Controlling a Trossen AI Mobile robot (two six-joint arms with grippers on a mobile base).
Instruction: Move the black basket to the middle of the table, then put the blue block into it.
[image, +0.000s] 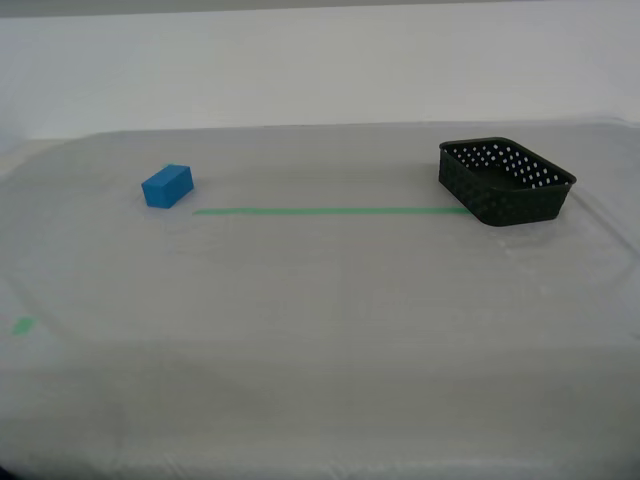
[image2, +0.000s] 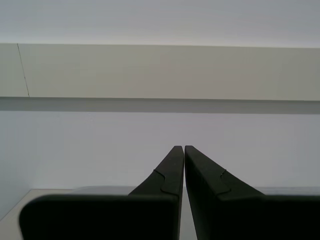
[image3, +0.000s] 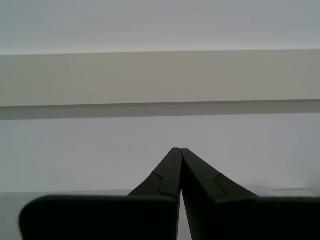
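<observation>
1. Exterior view shows the surface (image: 320, 300) with no arm over it; neither arm appears in that view, so nothing there is held or touched.
2. The basket (image: 506, 182) sits at the exterior view's right, toward the far side, resting flat with its open top up. It looks empty. It is well off the middle, so the first step of the task is, as I judge it, not yet done.
3. A green tape line (image: 330, 211) runs across the surface from near the block to the basket's near left corner. It probably marks the track along which the basket should travel to the middle.
4. The block (image: 167, 186) lies at the exterior view's left, just beyond the line's left end, well apart from the basket. It is turned at a slight angle to the line.
5. A small green mark (image: 22, 325) sits near the left edge, nearer than the block.
6. My first pincer (image3: 176, 149) has its tips pressed together and grips nothing; it points at a pale wall, not at the surface.
7. My second pincer (image2: 180, 147) is likewise closed up and empty, and also faces the wall.
8. Both arms appear parked, raised and aimed away from the things.
</observation>
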